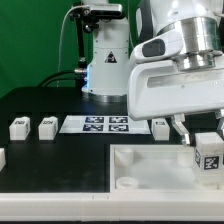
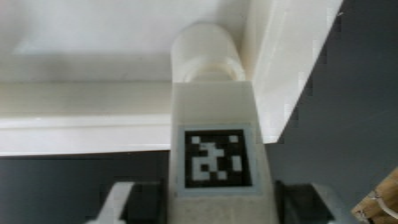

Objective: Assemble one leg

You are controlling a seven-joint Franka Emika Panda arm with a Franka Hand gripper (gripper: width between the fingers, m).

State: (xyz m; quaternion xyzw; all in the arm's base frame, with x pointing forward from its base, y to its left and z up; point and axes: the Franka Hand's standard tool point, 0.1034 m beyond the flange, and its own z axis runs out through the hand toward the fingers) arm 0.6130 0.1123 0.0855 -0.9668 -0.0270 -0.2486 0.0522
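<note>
Leg, a small white plastic square-sided post (image 2: 217,115), bears a black-and-white square tag (image 2: 217,158); long axis upright, rounded end toward flat white panel (image 2: 80,100); two-finger gripper (image 2: 214,206) clamps it.

Lab: green backdrop (image 1: 30,40); marker board (image 1: 106,124)

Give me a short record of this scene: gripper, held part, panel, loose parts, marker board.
gripper: shut on the held leg
held leg: tag facing the exterior camera, over the panel at the exterior view's right; contact cannot be told
panel: flat on the table, in front
loose legs: three in a row behind the panel
marker board: in that row, between the legs
</note>
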